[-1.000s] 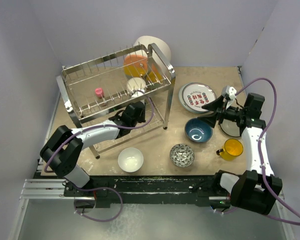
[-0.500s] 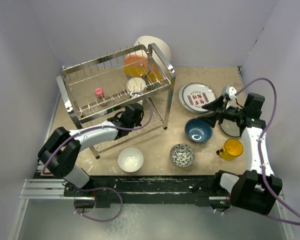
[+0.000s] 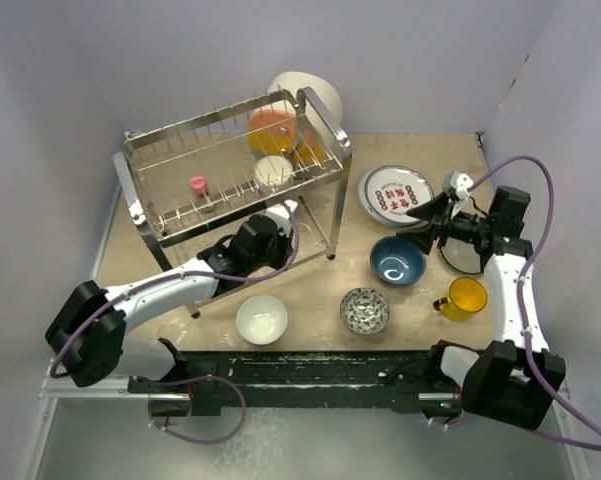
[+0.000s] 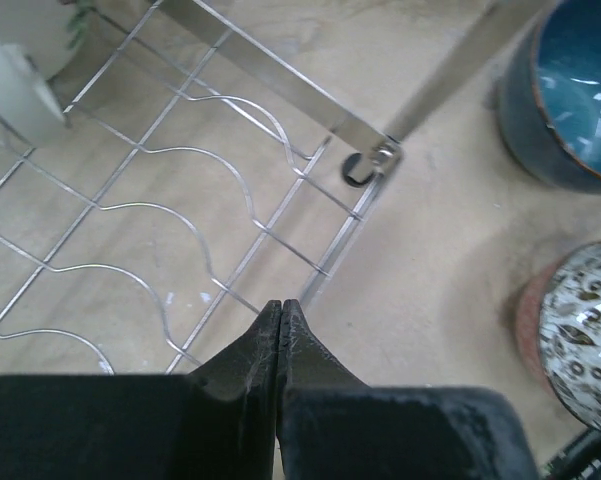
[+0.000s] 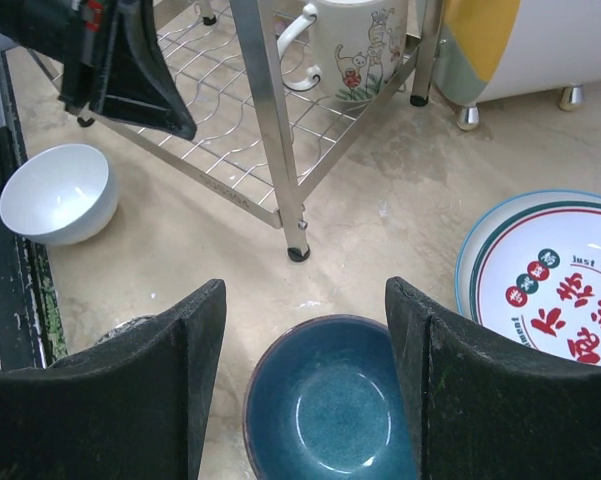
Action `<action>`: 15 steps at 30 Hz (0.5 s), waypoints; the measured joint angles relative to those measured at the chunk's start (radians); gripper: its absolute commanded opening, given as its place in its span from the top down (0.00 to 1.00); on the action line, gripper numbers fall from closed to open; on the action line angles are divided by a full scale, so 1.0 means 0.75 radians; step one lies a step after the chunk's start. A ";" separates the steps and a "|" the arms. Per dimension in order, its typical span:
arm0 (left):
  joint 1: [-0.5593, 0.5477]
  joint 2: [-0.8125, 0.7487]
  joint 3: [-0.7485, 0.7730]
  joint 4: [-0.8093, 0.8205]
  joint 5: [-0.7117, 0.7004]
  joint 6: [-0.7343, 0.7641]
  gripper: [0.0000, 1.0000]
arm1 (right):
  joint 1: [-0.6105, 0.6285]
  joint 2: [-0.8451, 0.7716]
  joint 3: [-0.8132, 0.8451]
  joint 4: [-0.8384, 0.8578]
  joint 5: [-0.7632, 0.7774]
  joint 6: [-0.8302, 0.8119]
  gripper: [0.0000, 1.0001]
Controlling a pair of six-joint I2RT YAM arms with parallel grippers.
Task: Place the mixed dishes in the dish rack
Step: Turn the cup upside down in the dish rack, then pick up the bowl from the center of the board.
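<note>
Your left arm stretches low from its base toward the far right, with its wrist at the near side of the dish rack [image 3: 325, 125]. The left pincer [image 4: 280, 310] is clenched on nothing, fingertips pressed together over the near-right edge of the rack's bottom wire shelf.

Your right arm stands folded at the right side of the desk [image 3: 320, 285], forearm pointing to the back and gripper turned left. The right pincer [image 5: 302, 290] is released, jaws wide, hovering above the dark blue bowl [image 5: 325, 405] without touching it.

Out on the desk sit the white bowl [image 3: 262, 319], the small grey-patterned bowl [image 3: 365, 310], the yellow cup [image 3: 467, 297] and the red-lettered plate [image 3: 392, 193].

A grey plate [image 3: 455, 263] is mostly hidden under your right wrist. The cartoon-printed mug [image 5: 365, 40] on the bottom shelf is cut off by the top edge of the right wrist view.
</note>
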 measured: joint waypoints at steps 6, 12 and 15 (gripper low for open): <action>-0.034 -0.055 -0.020 0.004 0.146 0.000 1.00 | 0.000 0.003 0.001 -0.006 0.025 -0.013 0.32; -0.069 -0.055 -0.044 0.008 0.239 0.021 1.00 | 0.000 0.005 0.011 -0.019 0.037 -0.039 0.32; -0.092 -0.062 -0.065 0.005 0.272 0.034 1.00 | 0.000 0.005 0.017 -0.031 0.047 -0.059 0.32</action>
